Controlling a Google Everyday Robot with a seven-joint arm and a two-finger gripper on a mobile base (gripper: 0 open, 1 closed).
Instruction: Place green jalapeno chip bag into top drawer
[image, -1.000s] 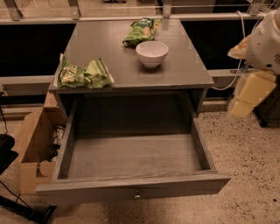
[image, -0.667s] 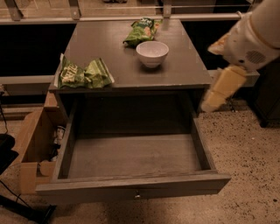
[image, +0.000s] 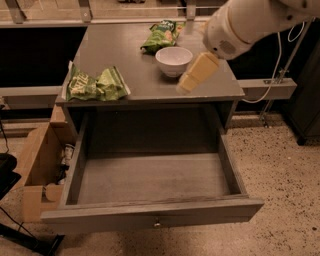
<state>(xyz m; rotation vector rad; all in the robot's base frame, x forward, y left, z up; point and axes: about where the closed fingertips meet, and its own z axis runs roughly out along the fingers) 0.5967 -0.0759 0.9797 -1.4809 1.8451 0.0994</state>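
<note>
The green jalapeno chip bag (image: 95, 84) lies wrinkled on the front left corner of the grey cabinet top (image: 145, 80), its pale edge at the left. The top drawer (image: 150, 185) is pulled fully out below, its inside bare, with a small round knob (image: 157, 224) on the front panel. My gripper (image: 192, 77) hangs from the white arm coming in at the upper right. It hovers above the cabinet top's right front area, just right of the white bowl (image: 173, 59) and far from the bag. It holds nothing that I can see.
A narrower darker-green bag (image: 162, 35) lies at the back of the top behind the bowl. An open cardboard box (image: 40, 165) stands on the floor left of the drawer. Speckled floor lies to the right. A rail runs behind the cabinet.
My arm and gripper have swung left, from beside the cabinet's right side to over the cabinet top near the bowl. The bags, bowl and drawer have not moved.
</note>
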